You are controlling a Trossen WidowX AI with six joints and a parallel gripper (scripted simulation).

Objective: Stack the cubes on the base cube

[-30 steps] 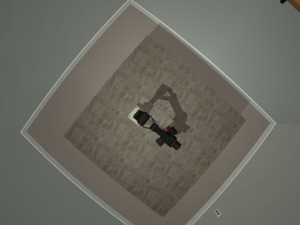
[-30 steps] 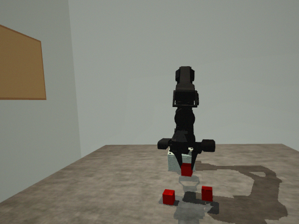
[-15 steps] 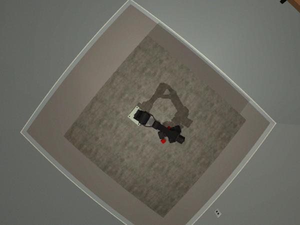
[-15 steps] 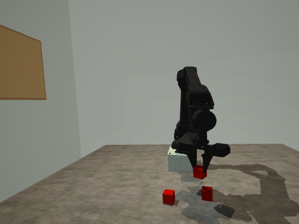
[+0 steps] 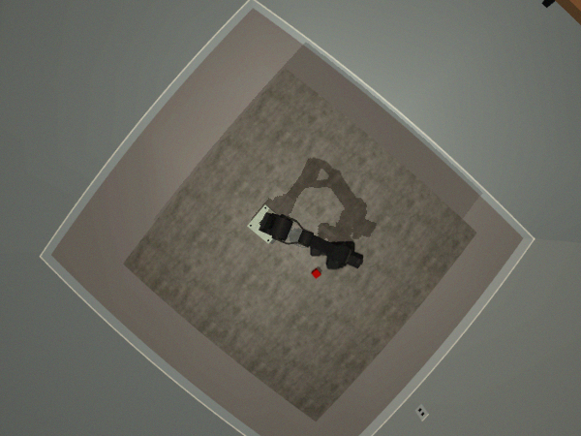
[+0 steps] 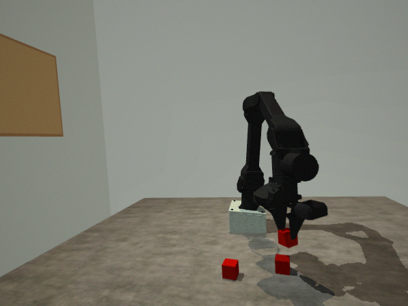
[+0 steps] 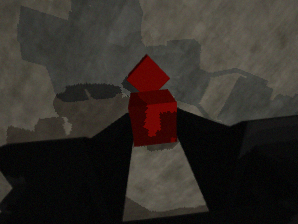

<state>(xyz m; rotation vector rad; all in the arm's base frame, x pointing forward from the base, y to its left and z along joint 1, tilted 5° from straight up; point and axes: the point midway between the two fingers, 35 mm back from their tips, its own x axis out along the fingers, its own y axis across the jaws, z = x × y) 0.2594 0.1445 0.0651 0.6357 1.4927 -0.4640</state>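
Note:
My gripper (image 6: 287, 233) (image 7: 152, 115) is shut on a red cube (image 6: 286, 240) (image 7: 150, 120) and holds it in the air, clear of the table. Two more red cubes stand apart on the table. The left one (image 6: 230, 270) (image 5: 316, 273) stands alone. The right one (image 6: 282, 264) shows just below the held cube in the exterior view. In the wrist view a table cube (image 7: 148, 74), turned like a diamond, shows just beyond the held one and is partly hidden by it. In the top view the arm hides the held cube and one table cube. Looks do not tell which is the base cube.
The arm's pale mounting block (image 6: 247, 222) (image 5: 256, 226) stands behind the cubes in the exterior view. The arm (image 5: 339, 254) (image 6: 289, 136) reaches out from it over the table (image 5: 290, 339) (image 6: 153, 258). Its shadow falls around the right cube.

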